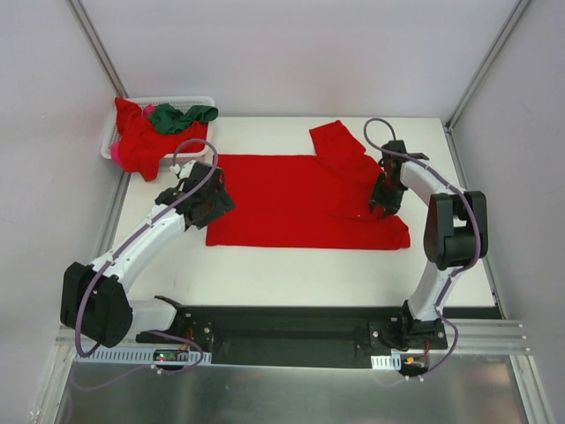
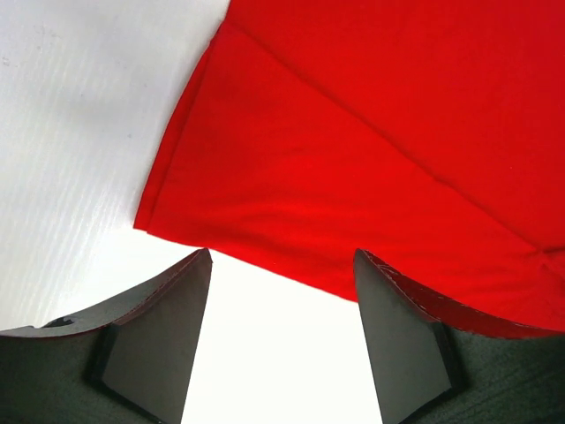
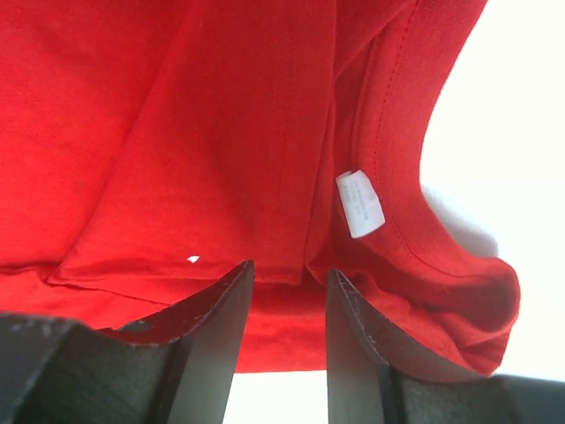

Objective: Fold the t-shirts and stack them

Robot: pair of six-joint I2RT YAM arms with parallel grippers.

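From my station I start at the near edge of the flat white desk, where both arm bases are bolted. The left arm reaches forward, and its black two-finger left tool sits at the left edge of the large bright red cloth t-shirt. In the left wrist view this tool stands wide, with nothing between its fingers. Only bare desk shows in the gap, and the shirt's doubled corner lies just beyond the tips. On the other side, the black two-finger right tool is down over the right part of the same shirt. In the right wrist view its fingers stand narrow. A crease of red cloth runs down towards the gap, but I cannot tell whether the cloth is pinched. Just past those tips I see the shirt's stitched neckline with a small white label inside it. The shirt lies spread flat across the middle of the desk. One red sleeve is turned up at the far right, close to the right tool. At the far left corner sits a white plastic lattice basket. A crumpled red t-shirt spills over its near rim, and a dark green t-shirt is bunched beside it.
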